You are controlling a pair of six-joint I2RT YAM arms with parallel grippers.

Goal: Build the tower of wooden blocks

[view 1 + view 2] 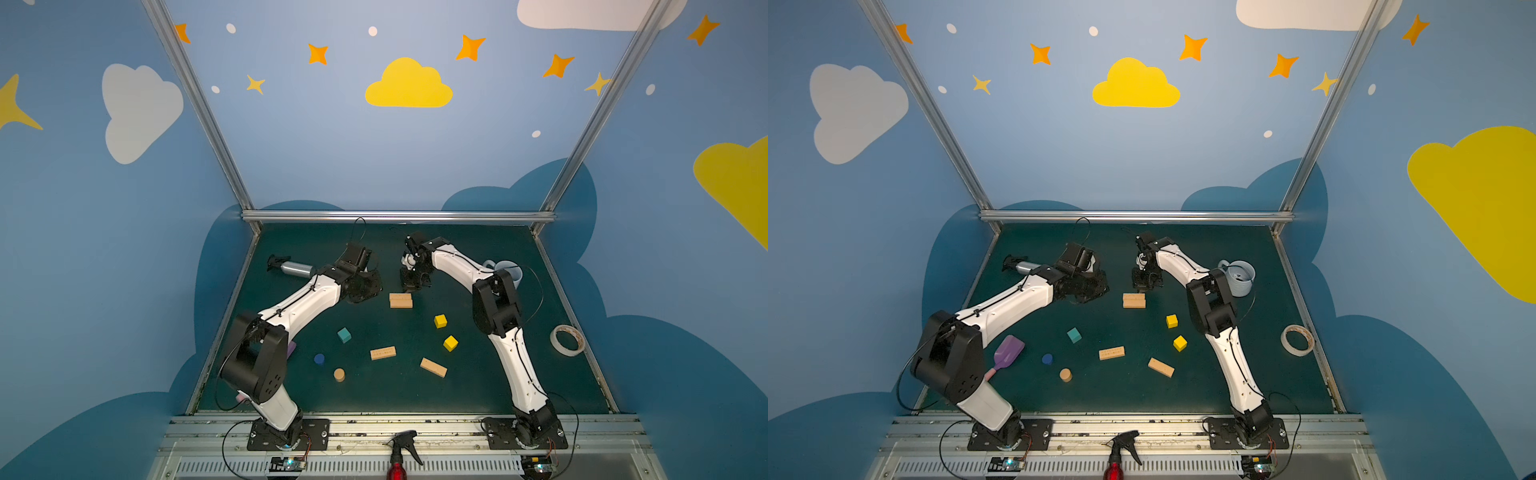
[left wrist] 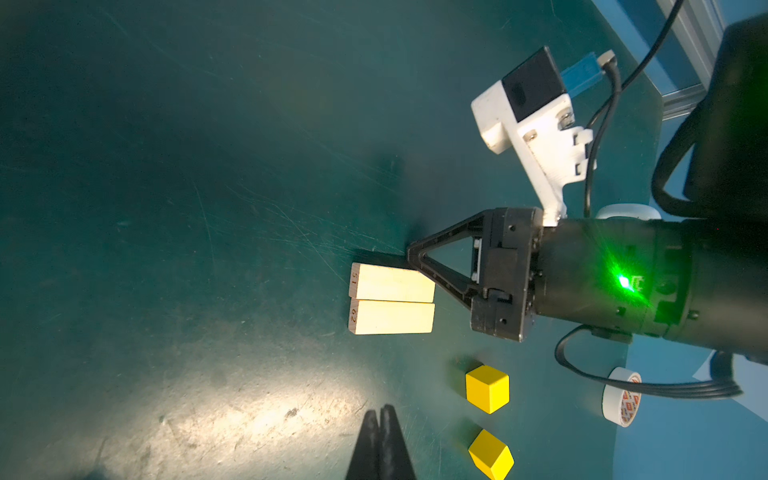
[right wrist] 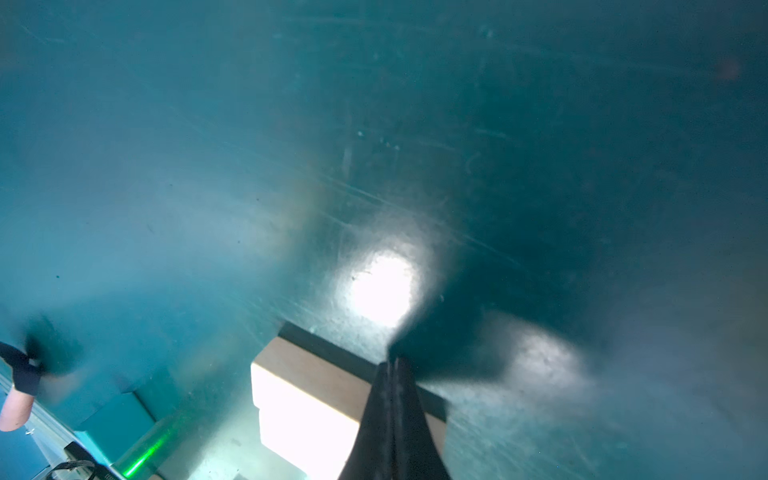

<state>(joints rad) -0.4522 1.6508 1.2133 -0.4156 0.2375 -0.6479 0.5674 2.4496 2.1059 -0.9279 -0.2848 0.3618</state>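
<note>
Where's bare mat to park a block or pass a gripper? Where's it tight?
Free: near strip of mat between the tan cylinder, angled plank and front rail, running right to the right arm. Also the far strip by the back rail. Crowded: centre, among teal cube, yellow cubes, level plank; and the paired planks, with the shut right gripper beside them.

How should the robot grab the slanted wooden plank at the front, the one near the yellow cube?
Pinch the slanted plank across its two long sides, at the middle, coming straight down from above. It lies flat, so its top is open, and its narrow width probably suits a pinch best. Turn the grip to match its slant. Nothing touches it; the yellow cube sits apart.
</note>
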